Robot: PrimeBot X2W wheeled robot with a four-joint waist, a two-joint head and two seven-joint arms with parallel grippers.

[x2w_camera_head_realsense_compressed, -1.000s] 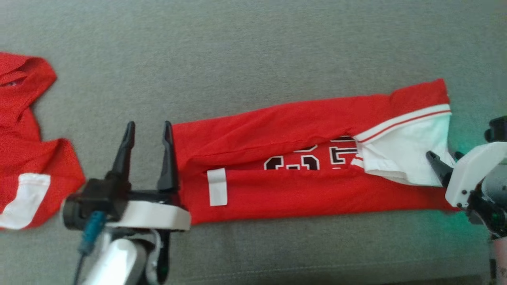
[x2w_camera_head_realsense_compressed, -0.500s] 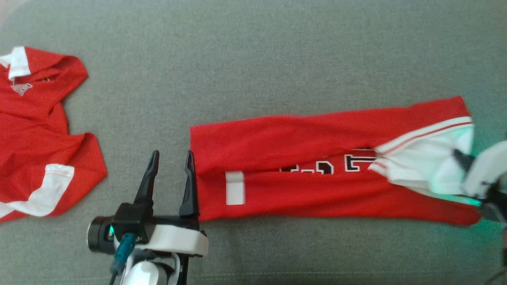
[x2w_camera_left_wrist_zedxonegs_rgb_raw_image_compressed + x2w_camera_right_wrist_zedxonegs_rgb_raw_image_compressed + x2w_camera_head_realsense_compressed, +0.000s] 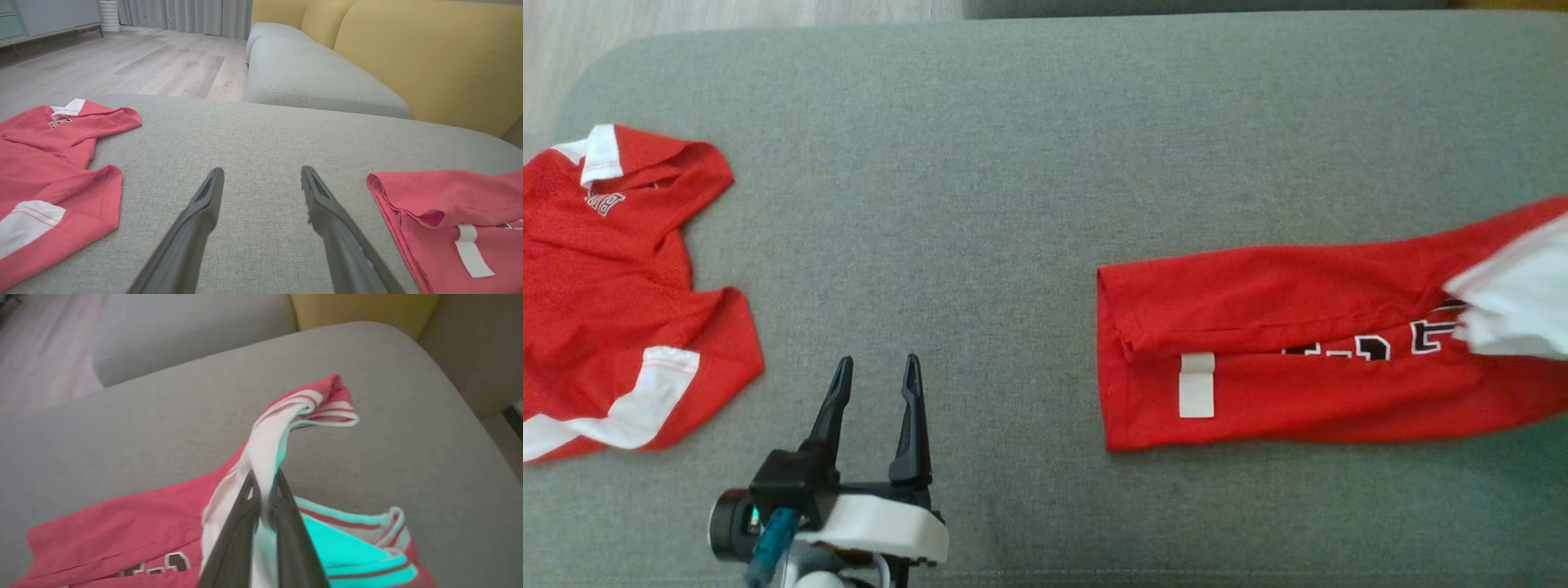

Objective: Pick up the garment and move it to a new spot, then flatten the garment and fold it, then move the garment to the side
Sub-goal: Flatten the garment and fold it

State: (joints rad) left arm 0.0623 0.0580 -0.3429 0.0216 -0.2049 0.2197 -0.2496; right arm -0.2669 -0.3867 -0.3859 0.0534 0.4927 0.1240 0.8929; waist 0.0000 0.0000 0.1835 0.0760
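Observation:
The folded red garment (image 3: 1298, 343) with black numerals and a white tag lies on the grey cushion, running off the head view's right edge. My right gripper (image 3: 264, 475) is shut on its white sleeve trim (image 3: 269, 445), lifting that end above the cushion. My left gripper (image 3: 876, 361) is open with nothing between its fingers. It hovers over bare cushion well to the left of the garment's left edge (image 3: 449, 204).
A second red and white garment (image 3: 613, 302) lies crumpled at the cushion's left end (image 3: 45, 163). The grey cushion (image 3: 1013, 163) has a rounded far edge, with wooden floor (image 3: 143, 61) and a yellow sofa back (image 3: 429, 53) beyond.
The folded garment has slid right, opening a wide gap between its left edge and my left gripper. The head camera has also shifted. My left gripper stayed open.

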